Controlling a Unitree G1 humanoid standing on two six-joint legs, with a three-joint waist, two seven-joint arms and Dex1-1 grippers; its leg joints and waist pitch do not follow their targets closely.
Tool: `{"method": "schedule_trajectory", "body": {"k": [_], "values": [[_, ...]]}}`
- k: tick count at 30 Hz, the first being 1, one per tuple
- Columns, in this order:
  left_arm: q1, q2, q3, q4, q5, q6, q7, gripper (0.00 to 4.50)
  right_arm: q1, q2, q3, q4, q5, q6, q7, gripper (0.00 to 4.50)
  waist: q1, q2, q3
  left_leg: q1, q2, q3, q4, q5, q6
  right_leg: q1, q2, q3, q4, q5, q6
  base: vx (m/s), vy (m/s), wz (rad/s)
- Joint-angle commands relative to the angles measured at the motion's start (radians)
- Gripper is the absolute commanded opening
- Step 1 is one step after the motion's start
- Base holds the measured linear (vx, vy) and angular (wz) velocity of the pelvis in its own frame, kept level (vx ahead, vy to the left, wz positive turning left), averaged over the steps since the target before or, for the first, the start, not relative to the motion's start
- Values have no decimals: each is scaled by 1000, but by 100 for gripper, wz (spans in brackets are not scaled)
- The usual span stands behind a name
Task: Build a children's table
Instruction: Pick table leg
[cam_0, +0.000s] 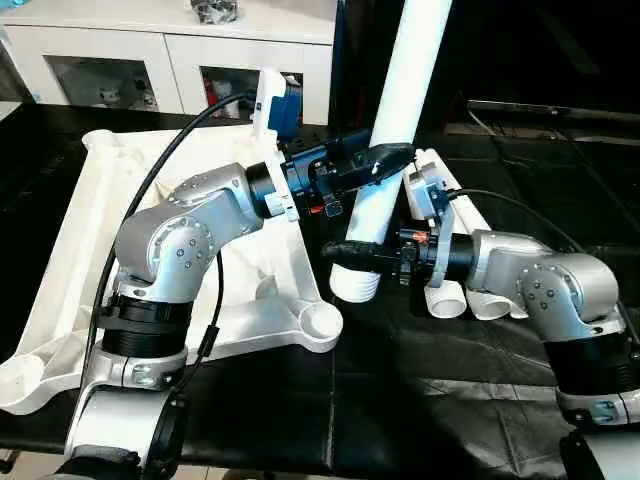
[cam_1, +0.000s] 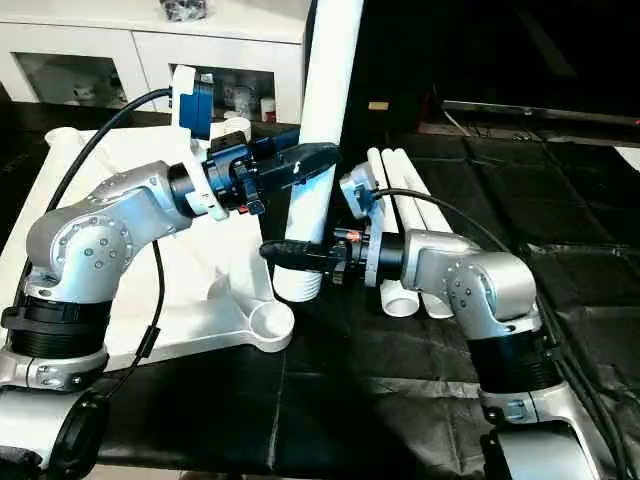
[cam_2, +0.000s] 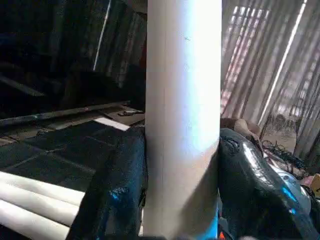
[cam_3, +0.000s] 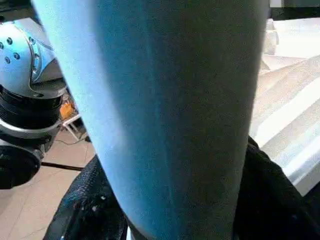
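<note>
The children's table top (cam_0: 60, 300) lies upside down on the left, ribbed side up, with a round corner socket (cam_0: 322, 322) at its near right corner. One white leg (cam_0: 405, 90) stands nearly upright, and its threaded lower end (cam_0: 355, 285) hangs just right of that socket. My left gripper (cam_0: 385, 160) is shut on the leg at mid-height; in the left wrist view its black fingers (cam_2: 115, 190) press both sides of the tube (cam_2: 182, 100). Lower down, my right gripper (cam_0: 350, 252) clasps the same leg (cam_3: 170, 100), with its fingers (cam_3: 85, 205) against it.
Three more white legs (cam_1: 400, 200) lie side by side on the black cloth (cam_0: 420, 400) behind my right forearm. A white glass-door cabinet (cam_0: 170, 50) stands at the back left. A black cable runs over my left arm.
</note>
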Motion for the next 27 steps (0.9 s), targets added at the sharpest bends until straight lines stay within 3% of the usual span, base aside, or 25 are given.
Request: {"method": "schedule_trajectory", "body": {"k": [1,18,21,24,26,27], "values": [[-14,-5,-19,-52,-24,5,-31,182,-6,-8,-7,23,-8,4,-17,227,1,-8,-77,20,51,-14,-57,-50,9,47,-85,50,-67,55,-234,0,0,0],[-5,-24,-38,-125,-79,42,-53,182,16,0,13,9,-36,-24,-14,204,0,-5,-76,20,51,-15,-57,-62,2,46,-83,50,-68,43,-234,0,0,0],[-8,-35,-15,-122,-114,75,-35,252,20,4,14,8,-39,-29,-17,204,0,-3,-75,21,51,-14,-58,-74,-3,46,-84,50,-69,29,-235,0,0,0],[-9,-41,2,-124,-140,97,-27,259,21,11,9,13,-41,-33,-28,204,0,-3,-77,20,50,-15,-56,-69,-3,46,-83,50,-67,44,-242,0,0,0],[-10,-49,19,-116,-143,100,-9,293,22,24,-5,22,-41,-37,-49,204,-1,-3,-76,20,49,-15,-57,-71,0,46,-82,49,-67,45,-242,0,0,0],[-9,-55,30,-107,-139,92,3,297,23,30,-13,24,-41,-41,-61,204,1,4,-77,20,50,-16,-57,-71,-1,45,-84,49,-67,45,-243,0,0,0]]}}
